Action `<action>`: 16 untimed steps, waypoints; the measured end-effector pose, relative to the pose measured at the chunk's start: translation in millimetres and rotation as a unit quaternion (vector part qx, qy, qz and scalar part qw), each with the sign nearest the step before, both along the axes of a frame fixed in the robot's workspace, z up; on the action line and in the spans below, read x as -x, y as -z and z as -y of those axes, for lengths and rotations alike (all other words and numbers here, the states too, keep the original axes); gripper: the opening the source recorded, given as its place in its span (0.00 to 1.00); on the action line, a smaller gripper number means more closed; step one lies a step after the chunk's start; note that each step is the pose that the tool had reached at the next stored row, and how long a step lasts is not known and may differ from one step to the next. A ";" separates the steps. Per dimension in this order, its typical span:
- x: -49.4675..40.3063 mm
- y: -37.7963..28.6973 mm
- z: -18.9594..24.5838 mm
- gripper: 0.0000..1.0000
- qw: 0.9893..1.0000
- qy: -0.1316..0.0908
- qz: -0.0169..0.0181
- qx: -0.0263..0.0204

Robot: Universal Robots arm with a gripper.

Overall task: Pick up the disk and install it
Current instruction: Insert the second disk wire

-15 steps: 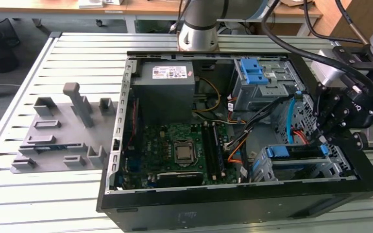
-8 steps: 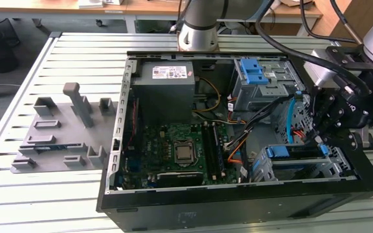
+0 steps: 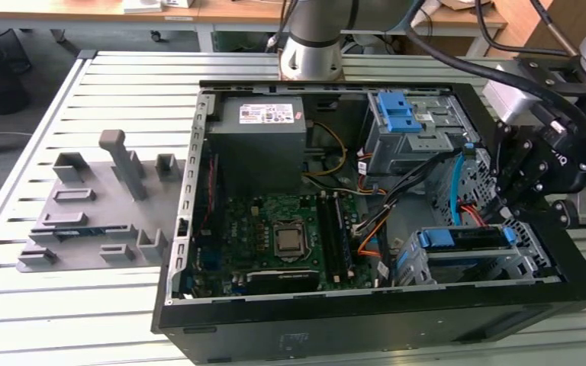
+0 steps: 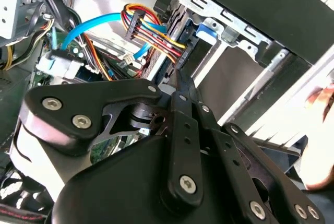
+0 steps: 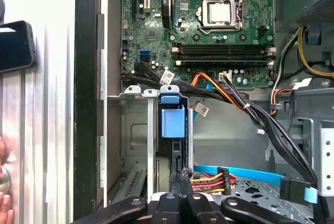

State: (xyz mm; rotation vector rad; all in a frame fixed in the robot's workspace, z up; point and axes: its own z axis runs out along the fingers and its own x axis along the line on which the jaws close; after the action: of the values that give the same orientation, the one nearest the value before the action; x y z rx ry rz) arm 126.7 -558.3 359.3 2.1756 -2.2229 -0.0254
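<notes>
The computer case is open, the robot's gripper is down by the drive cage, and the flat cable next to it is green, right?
Almost. The computer case is open and the gripper is by the drive cage, but the first wrist view shows the flat cable beside it is blue, not green.

Black computer case (image 3: 375, 324) on a pale grey slatted table (image 3: 28, 305). Green motherboard (image 3: 272, 232) at centre of the exterior view, with a silver processor socket (image 3: 289, 238). Grey power supply (image 3: 260, 145) bearing a white sticker. Blue latch piece (image 3: 400, 114) on the grey drive cage (image 3: 420, 141), upper right. Disk (image 3: 461, 238) framed in blue, lower right. Grey fixture block (image 3: 94, 213) at left. Black gripper (image 3: 537, 187) at right edge. Light blue flat cable (image 5: 250, 174), plus red, yellow, orange and black wires (image 5: 209, 181), low in the first wrist view.
</notes>
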 end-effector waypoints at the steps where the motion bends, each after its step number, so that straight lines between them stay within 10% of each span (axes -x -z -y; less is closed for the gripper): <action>1: 0.1 -2.7 0.0 0.11 1.000 0.000 0.001 0.000; 16: 8.5 -11.8 0.0 0.11 1.000 0.000 0.007 0.000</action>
State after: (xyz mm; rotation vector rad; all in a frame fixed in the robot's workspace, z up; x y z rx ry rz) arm 118.3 -558.3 371.1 2.1828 -2.2303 -0.0099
